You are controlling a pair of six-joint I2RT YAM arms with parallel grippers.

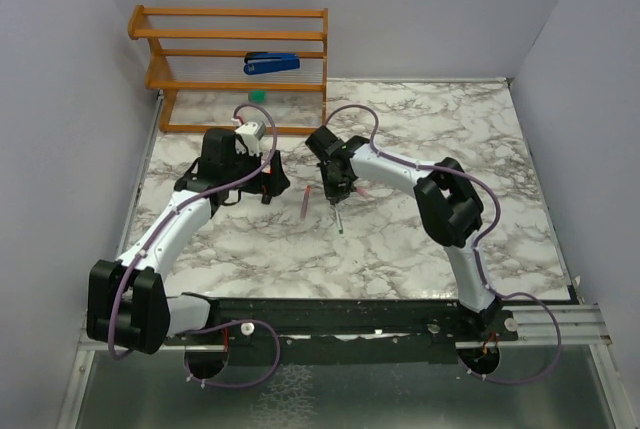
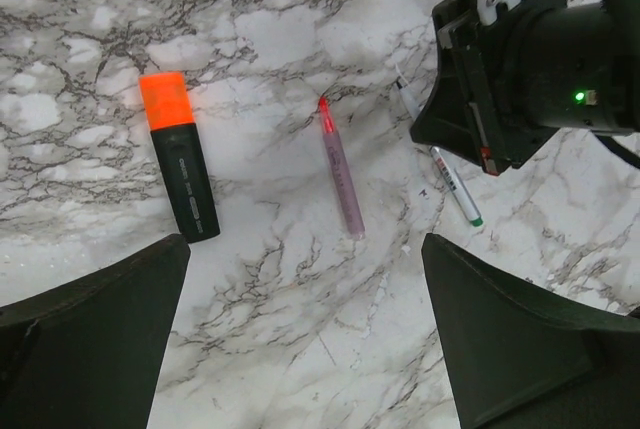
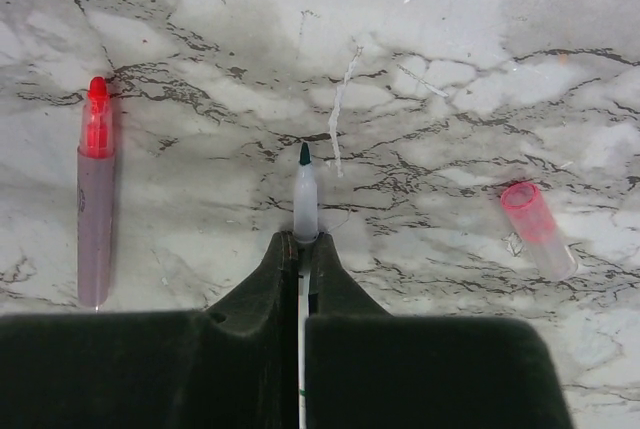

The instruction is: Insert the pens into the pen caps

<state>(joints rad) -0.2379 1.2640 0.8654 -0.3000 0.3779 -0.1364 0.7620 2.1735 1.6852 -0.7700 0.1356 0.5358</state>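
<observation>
My right gripper [image 3: 302,239] is shut on the thin grey pen [image 3: 304,199], low over the marble; its green tip sticks out past the fingertips. The pink pen [image 3: 95,211] with a red tip lies to its left, and a pink cap [image 3: 538,229] lies loose to its right. In the left wrist view the black marker [image 2: 188,189] lies on the table with the orange cap [image 2: 165,101] on its end, the pink pen [image 2: 340,171] beside it. My left gripper [image 2: 305,247] hangs open above bare marble near these. From above, the right gripper [image 1: 333,191] holds the grey pen [image 1: 339,221].
A wooden rack [image 1: 236,54] stands at the back left with a blue stapler-like object [image 1: 271,62] on its shelf and a small green object [image 1: 258,95] below it. Purple walls close in the marble table [image 1: 450,139] on both sides.
</observation>
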